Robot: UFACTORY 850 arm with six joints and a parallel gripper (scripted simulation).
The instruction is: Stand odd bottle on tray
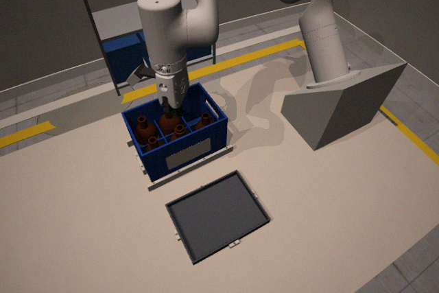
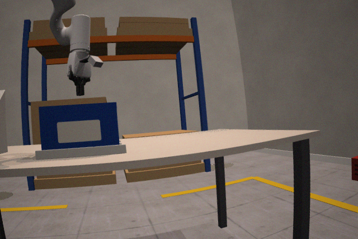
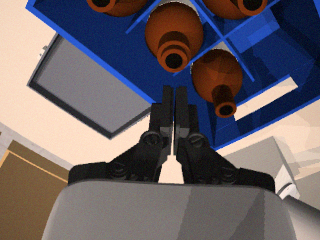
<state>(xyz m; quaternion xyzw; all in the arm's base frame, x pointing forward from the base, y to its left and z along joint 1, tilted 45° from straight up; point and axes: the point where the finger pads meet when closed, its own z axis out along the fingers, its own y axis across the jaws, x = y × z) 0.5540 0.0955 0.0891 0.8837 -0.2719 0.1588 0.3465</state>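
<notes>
The blue crate (image 1: 220, 135) (image 2: 108, 110) holds several brown bottles standing in its cells. One (image 1: 142, 132) is at the back left, one (image 1: 169, 125) at the back middle, one (image 1: 153, 144) at the front left, one (image 1: 180, 132) (image 3: 174, 32) at the front middle and one (image 1: 204, 122) (image 3: 216, 75) at the front right. Their lower parts are hidden. My gripper (image 2: 80, 94) (image 3: 173, 101) is shut with nothing between its fingers, pointing down above the crate. The dark grey tray (image 1: 216, 219) (image 3: 90, 85) lies flat and holds no bottle.
The crate's back right cell is empty. Thin blue dividers separate the bottles. A pale rail (image 1: 191, 168) (image 2: 80, 152) runs along the crate's base, and small pale blocks sit at the tray's edges. The grey arm pedestal (image 1: 329, 112) stands to the right of the crate in the top view.
</notes>
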